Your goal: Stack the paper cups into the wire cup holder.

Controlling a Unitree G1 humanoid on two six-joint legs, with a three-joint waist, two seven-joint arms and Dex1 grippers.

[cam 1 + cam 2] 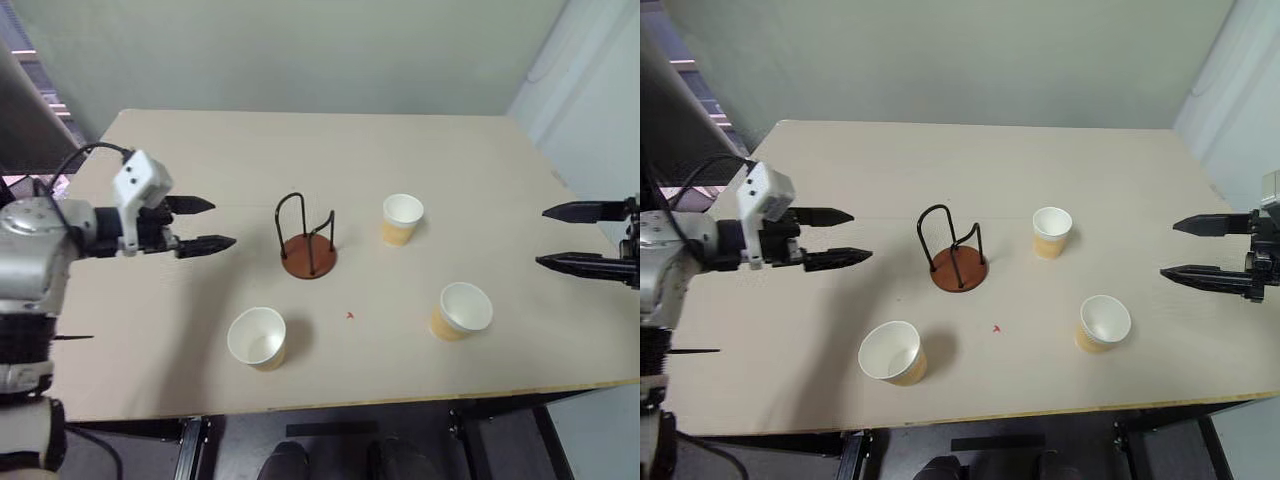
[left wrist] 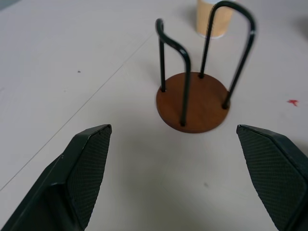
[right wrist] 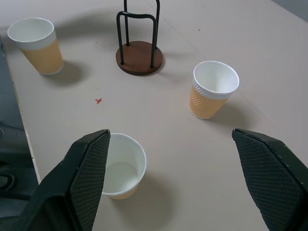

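head view: the wire cup holder (image 1: pixel 308 243) stands mid-table (image 1: pixel 300 150), empty, three paper cups (image 1: pixel 403 218) upright around it. the left gripper (image 1: pixel 208 224) hovers left of it, fingers spread, holding nothing; the right gripper (image 1: pixel 570 237) likewise at the right edge. left wrist: holder between spread fingers (image 2: pixel 89 159). right wrist: cups ahead.

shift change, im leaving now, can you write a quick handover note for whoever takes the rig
Left gripper: open, empty, above the table to the left of the wire cup holder, pointing at it.
Right gripper: open, empty, at the table's right edge.
Holder: upright mid-table, nothing in it.
Paper cups, all upright and apart on the table: the far cup right of the holder, the near right cup, the near left cup.
Done: nothing stacked yet.
Left: pick up all three cups and stack them in the holder.
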